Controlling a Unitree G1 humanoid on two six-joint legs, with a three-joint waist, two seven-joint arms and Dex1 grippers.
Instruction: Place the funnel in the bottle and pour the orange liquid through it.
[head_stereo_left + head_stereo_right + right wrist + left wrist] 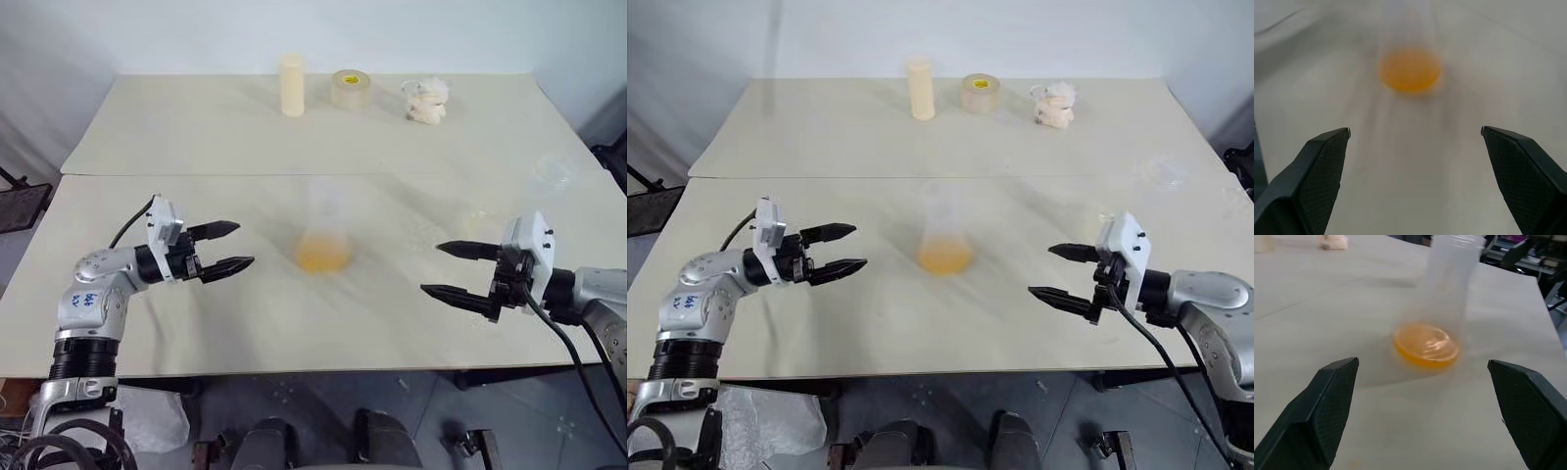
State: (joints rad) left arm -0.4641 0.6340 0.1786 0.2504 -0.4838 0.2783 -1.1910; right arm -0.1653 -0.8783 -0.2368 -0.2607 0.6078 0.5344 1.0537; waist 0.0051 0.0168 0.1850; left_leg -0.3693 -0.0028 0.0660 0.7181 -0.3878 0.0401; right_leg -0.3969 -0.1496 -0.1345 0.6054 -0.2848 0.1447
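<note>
Both hands, left hand [233, 247] and right hand [443, 269], gape empty beside the bottle [322, 238].

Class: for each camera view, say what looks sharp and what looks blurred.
Left eye view: the container holding the orange liquid is smeared, while the roll of tape is crisp. Left wrist view: the liquid is soft, the end effector fingers sharp. Right wrist view: liquid heavily blurred, fingers clear.

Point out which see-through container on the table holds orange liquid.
The flask standing mid-table between both grippers: orange liquid pools in its base. The small clear container by the right edge looks empty.
</note>
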